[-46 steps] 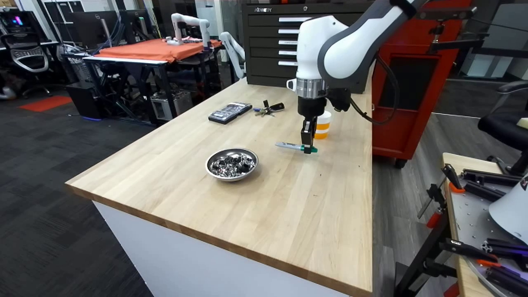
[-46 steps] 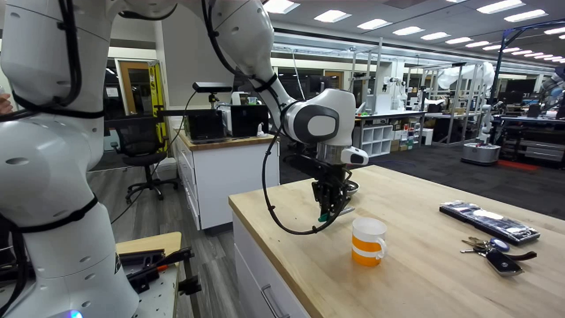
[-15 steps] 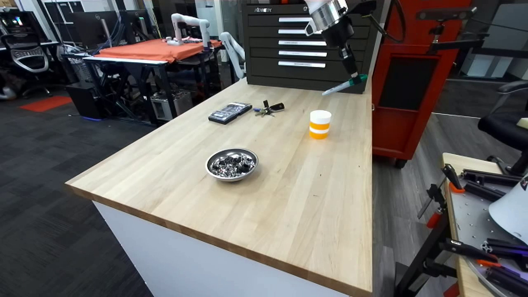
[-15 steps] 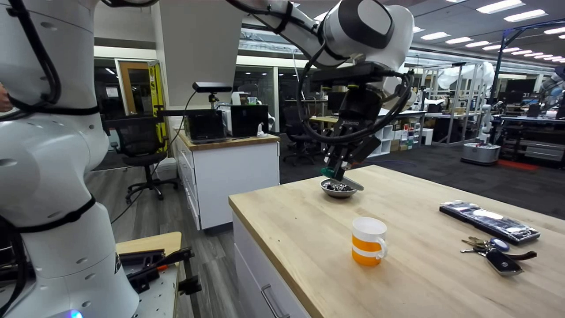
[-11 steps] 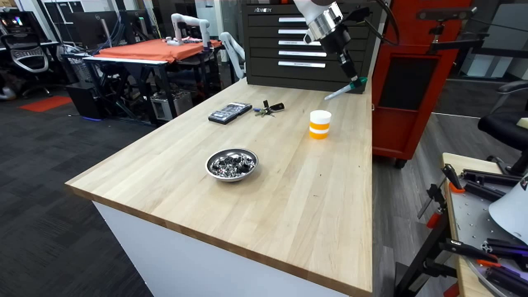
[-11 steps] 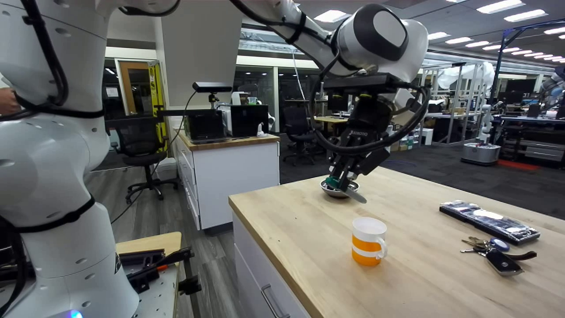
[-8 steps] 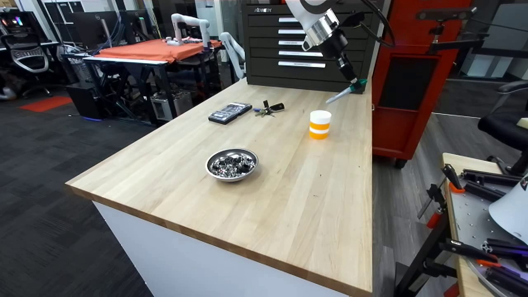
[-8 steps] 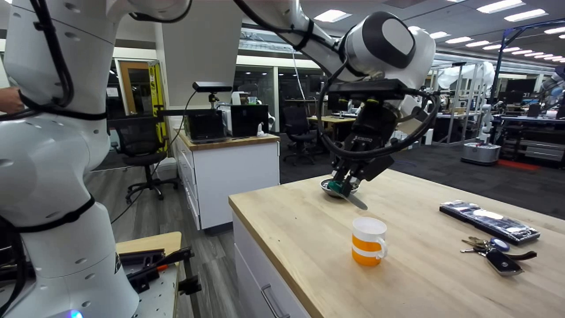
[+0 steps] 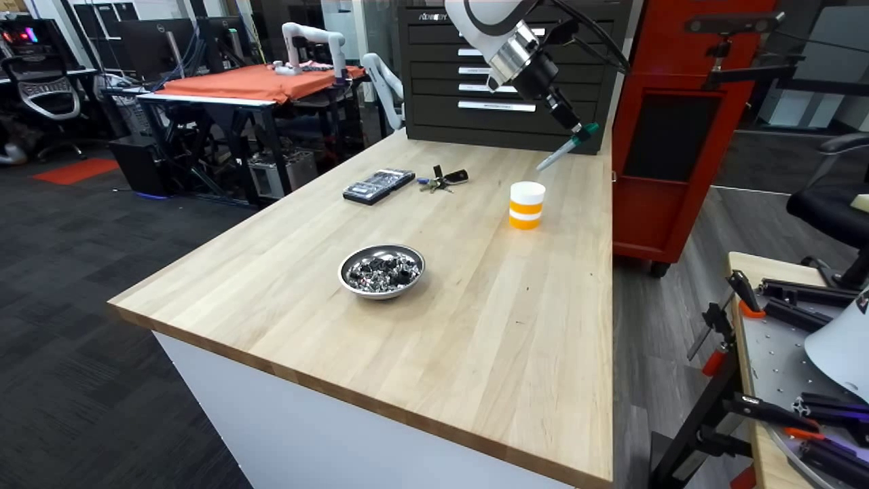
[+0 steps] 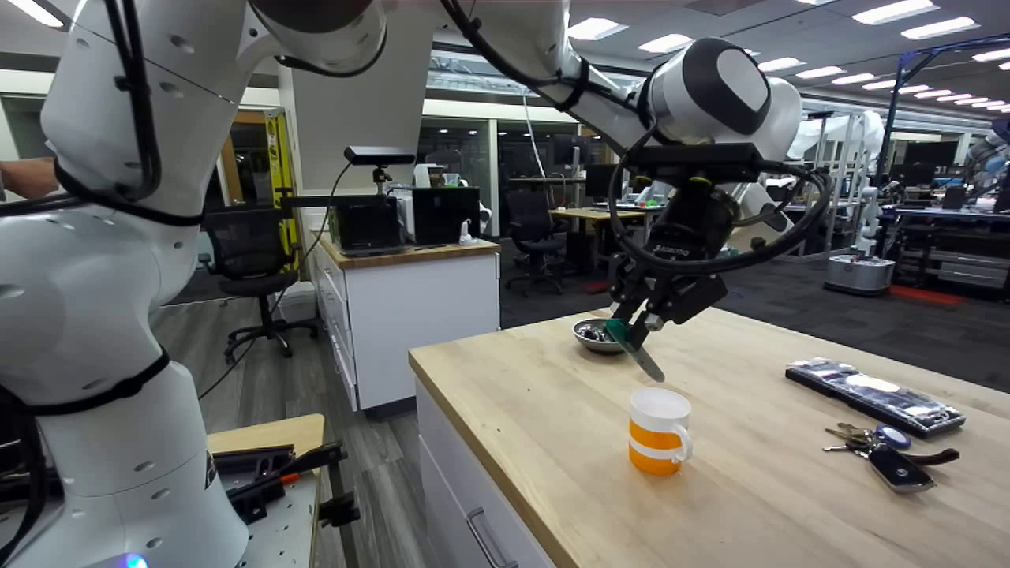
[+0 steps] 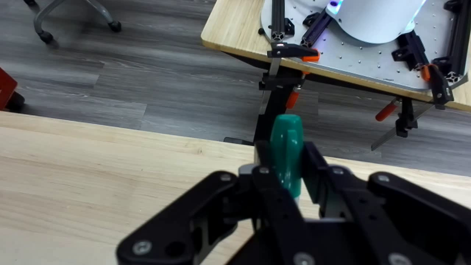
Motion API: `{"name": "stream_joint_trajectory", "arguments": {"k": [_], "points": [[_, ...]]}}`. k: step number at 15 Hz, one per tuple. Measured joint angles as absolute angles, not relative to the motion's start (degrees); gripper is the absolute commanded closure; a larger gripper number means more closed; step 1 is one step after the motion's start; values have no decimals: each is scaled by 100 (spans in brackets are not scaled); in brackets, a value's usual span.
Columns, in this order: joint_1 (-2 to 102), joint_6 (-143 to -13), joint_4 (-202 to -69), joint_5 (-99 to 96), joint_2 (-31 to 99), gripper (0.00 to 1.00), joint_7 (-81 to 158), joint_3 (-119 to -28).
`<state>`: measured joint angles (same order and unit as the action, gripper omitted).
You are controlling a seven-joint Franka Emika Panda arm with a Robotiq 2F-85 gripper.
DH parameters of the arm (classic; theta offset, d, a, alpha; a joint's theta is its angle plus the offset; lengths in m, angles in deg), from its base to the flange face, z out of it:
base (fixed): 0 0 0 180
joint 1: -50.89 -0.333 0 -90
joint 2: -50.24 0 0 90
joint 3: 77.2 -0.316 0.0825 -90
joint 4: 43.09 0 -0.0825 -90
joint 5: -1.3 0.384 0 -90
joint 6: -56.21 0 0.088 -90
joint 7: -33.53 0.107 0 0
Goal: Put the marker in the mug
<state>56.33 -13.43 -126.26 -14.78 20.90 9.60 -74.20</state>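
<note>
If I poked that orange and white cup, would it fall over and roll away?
Poked up high, the mug might tip, since it stands taller than it is wide. It could start rolling on its round side, but the handle sticking out would probably stop it soon.

The marker (image 11: 288, 154) was between the fingers (image 11: 311, 159), with one end reaching lower than them. In an exterior view, the mug (image 10: 657, 434) stood on the table (image 10: 536, 418), lower than the fingers (and apart from them). The bowl (image 10: 593, 346), with pieces (image 10: 590, 332) inside it, was behind the fingers and to their left; the case (image 10: 874, 397) and the keys (image 10: 898, 469) lay to their right.
</note>
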Motion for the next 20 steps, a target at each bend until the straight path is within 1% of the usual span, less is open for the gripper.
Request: {"name": "stream_joint_trajectory", "arguments": {"k": [8, 20], "points": [[5631, -792, -11789, -1554, 1372, 94, 714, -7546], [5626, -724, -11291, -1562, 649, 94, 380, -7696]]}}
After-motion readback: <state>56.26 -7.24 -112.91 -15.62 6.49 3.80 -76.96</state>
